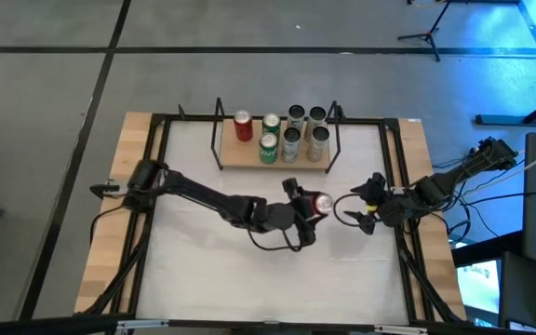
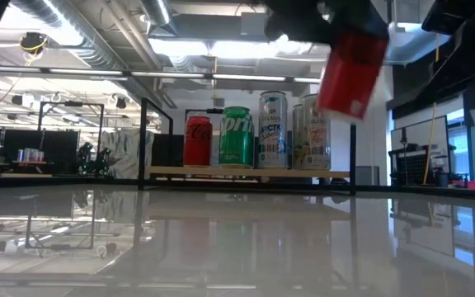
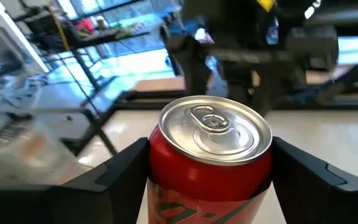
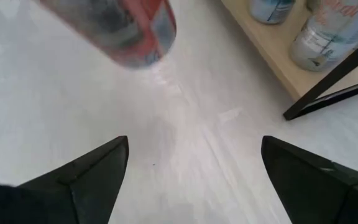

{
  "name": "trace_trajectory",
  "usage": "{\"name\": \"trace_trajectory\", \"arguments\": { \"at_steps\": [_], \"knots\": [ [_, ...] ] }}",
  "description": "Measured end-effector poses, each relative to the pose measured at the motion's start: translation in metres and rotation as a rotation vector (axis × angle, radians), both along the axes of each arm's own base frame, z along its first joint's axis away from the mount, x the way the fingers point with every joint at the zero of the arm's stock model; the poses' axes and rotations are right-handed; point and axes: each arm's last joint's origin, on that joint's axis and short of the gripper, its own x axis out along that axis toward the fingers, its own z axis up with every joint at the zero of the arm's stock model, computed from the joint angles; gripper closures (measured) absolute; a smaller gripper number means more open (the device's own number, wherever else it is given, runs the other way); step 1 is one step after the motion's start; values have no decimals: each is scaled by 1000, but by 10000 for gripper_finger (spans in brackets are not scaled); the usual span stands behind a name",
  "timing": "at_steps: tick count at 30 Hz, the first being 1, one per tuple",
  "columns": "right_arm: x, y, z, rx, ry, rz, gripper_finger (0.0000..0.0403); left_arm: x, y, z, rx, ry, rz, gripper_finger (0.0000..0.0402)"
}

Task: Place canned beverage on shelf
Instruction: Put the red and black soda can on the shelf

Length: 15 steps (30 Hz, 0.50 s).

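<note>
One red aluminium drink can [image 3: 213, 162] sat clamped between the dark fingers [image 3: 114, 177] of the left gripper [image 1: 307, 210], lifted clear of the glossy white table top [image 1: 203, 270] near its middle; the low view showed it hanging in the air, tilted rather than plumb, so its long axis leaned off vertical with the silver pull-tab lid [image 3: 216, 129] uppermost. Just beside it, toward the table's right edge, the right gripper [image 1: 368, 207] waited with its jaws spread wide and nothing between them (from its own wrist view the can's body crossed the frame at a slant). Farther back stood the small light-wood shelf board with thin black wire end frames [image 1: 249, 163], already carrying a red can [image 1: 243, 126], two green cans [image 1: 269, 140] and four pale silver cans [image 1: 305, 130]. The free room on the board seemed to lie at its left end, beside the red can. The risks, as I judged them, were that a can set down while leaning could topple and knock its neighbours, that a swing toward the board could clip the wire frame, or that the smooth round body could slip in the grip.
</note>
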Motion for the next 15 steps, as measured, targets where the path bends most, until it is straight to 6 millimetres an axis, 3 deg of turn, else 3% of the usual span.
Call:
{"name": "trace_trajectory", "arguments": {
  "at_steps": [8,13,15],
  "knots": [
    [0,0,1,-9,-12,-10,40,-40,-13,48,103,68,126,135],
    [0,0,0,-10,-11,-11,40,-79,-17,77,151,123,256,135],
    [0,0,0,-10,-11,-11,40,-99,-12,80,124,169,330,135]
  ]
}}
